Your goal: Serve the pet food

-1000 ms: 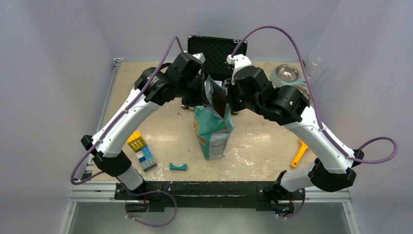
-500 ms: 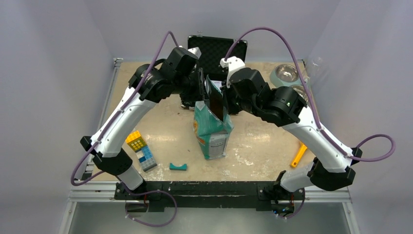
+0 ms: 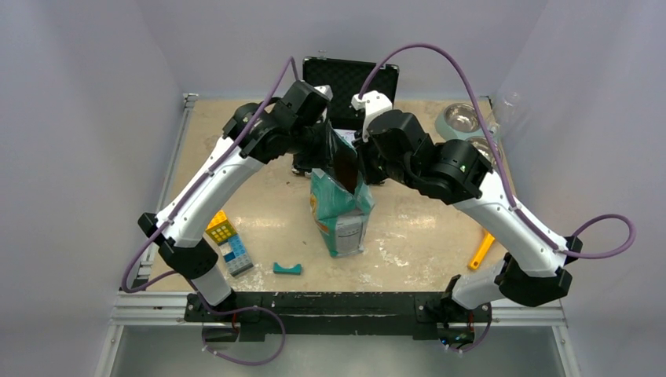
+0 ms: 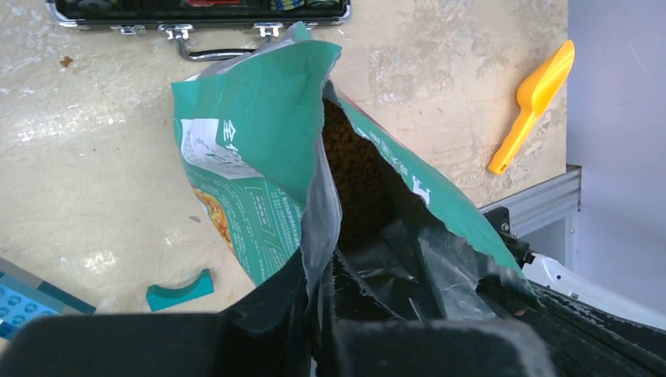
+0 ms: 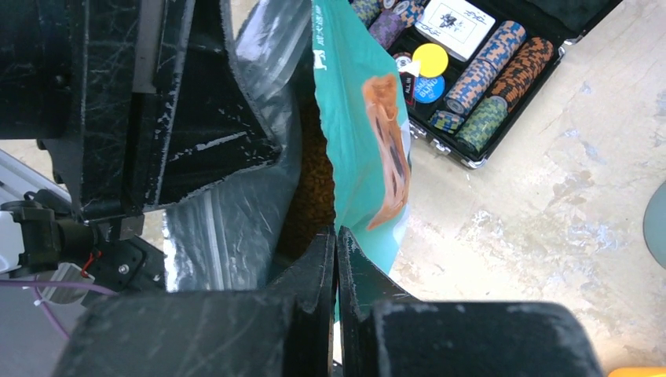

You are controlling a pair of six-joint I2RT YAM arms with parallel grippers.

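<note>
The bag (image 3: 342, 212) is standing upright mid-desk, and the kibble (image 4: 353, 181) is sitting inside it as a dark brown mass below the open mouth. The left hand (image 4: 318, 314) is grasping the bag's silver-lined lip between nearly closed fingers. The right hand (image 5: 336, 259) is clenching the teal lip on the opposite side.

The step in hand seems to be spreading the mouth. To do it well, the two hands should be pulling apart evenly and level, keeping the base planted on the desk (image 3: 424, 228) so that the bag is not tipping. The film looks thin and slippery, so a deep bite on each lip would be helping. The mouth needs to be gaping wide enough for the scoop (image 4: 534, 102), which is lying well apart at the right, or for pouring toward the bowl (image 3: 462, 118) at the far right.

Compared with a second ago, the left arm's elbow is sitting further inward and its hand is gripping the lip afresh. The right arm is leaning closer to the bag, and the bag's base is staying where it was.
</note>
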